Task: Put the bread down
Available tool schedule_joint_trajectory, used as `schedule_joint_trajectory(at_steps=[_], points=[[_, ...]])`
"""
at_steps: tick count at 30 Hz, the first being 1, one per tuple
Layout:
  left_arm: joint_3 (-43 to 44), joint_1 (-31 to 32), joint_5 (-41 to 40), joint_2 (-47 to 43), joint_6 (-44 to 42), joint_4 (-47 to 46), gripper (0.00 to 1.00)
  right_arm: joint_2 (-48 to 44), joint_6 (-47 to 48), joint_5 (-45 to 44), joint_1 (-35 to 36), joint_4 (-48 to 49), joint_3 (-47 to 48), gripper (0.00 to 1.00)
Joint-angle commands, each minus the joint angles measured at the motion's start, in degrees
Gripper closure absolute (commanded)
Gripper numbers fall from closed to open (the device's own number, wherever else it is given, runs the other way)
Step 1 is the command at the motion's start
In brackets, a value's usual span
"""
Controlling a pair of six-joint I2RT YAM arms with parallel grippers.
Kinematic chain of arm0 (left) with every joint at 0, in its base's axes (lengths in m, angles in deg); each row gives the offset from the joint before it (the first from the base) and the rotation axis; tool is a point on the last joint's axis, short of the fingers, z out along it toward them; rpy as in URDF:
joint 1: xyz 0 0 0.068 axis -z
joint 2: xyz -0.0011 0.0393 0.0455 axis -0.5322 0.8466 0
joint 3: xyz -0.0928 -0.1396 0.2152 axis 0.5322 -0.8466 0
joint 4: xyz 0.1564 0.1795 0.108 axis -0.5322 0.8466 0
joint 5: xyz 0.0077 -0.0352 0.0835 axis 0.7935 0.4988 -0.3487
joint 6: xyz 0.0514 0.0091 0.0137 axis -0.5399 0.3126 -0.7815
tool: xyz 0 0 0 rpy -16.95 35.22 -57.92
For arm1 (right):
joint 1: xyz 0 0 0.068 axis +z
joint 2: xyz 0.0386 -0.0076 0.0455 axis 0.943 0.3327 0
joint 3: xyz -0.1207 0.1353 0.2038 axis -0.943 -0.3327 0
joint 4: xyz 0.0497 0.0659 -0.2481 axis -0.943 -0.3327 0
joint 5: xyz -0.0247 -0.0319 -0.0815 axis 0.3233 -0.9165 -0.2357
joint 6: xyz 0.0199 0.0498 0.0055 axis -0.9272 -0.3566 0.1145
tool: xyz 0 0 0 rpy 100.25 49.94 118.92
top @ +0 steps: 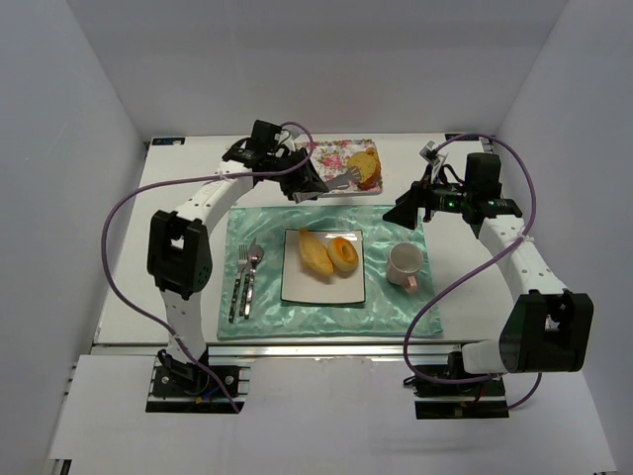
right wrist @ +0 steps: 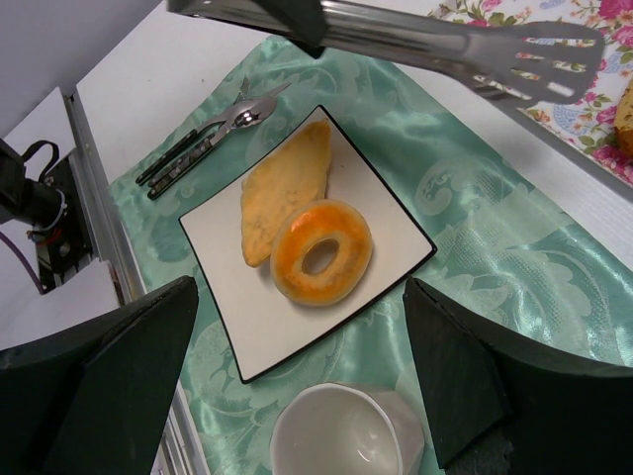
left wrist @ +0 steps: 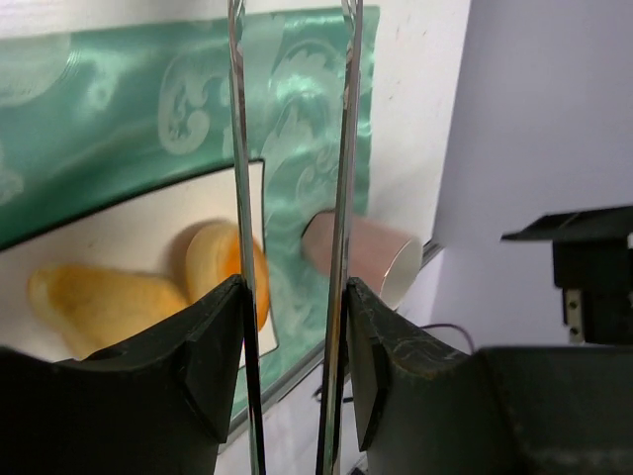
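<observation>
Two pieces of bread lie on the white square plate (top: 297,287): a long oval roll (top: 314,254) (right wrist: 287,183) and a ring-shaped orange bun (top: 344,253) (right wrist: 321,250). More golden bread (top: 368,166) sits on the floral tray (top: 331,153). My left gripper (top: 302,183) (left wrist: 294,297) is shut on metal tongs (top: 344,178) (right wrist: 534,49). The tong heads hover at the tray's front edge beside that bread, with nothing between them. My right gripper (top: 406,210) (right wrist: 300,292) hangs open above the pink cup (top: 404,265) (right wrist: 341,435), holding nothing.
A fork and spoon (top: 244,282) (right wrist: 213,129) lie left of the plate on the green placemat (top: 396,317). White walls enclose the table on the left, back and right. The floral tray (right wrist: 593,94) stands behind the placemat.
</observation>
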State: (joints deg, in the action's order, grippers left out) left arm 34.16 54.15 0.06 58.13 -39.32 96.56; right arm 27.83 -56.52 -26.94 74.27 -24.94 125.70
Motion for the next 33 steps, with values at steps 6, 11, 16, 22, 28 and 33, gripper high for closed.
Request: schedule_joint_trajectory(at_steps=[6, 11, 16, 22, 28, 33], points=[[2.3, -1.9, 4.3, 0.9, 7.7, -10.5, 0.50, -2.1, -0.1, 0.3, -0.6, 2.1, -0.1, 0.11], [-2.4, -7.0, -1.6, -4.5, 1.5, -7.7, 0.66, -2.4, 0.1, 0.3, -0.7, 2.1, -0.6, 0.11], [-11.8, -17.0, -9.8, -15.0, -5.9, -5.1, 0.70, -2.2, 0.1, 0.8, -0.7, 2.2, -0.5, 0.11], [-21.0, -22.5, -29.6, -25.0, -21.3, -2.3, 0.64, -1.6, 0.1, 1.3, -0.7, 2.3, -0.3, 0.11], [-40.4, -27.4, -38.3, -31.7, -33.9, -13.0, 0.60, -1.1, 0.1, 1.9, -0.7, 2.3, 0.2, 0.11], [-50.7, -30.2, -38.5, -32.9, -38.6, -20.1, 0.54, -1.1, 1.7, 1.5, -0.7, 0.0, 1.6, 0.11]])
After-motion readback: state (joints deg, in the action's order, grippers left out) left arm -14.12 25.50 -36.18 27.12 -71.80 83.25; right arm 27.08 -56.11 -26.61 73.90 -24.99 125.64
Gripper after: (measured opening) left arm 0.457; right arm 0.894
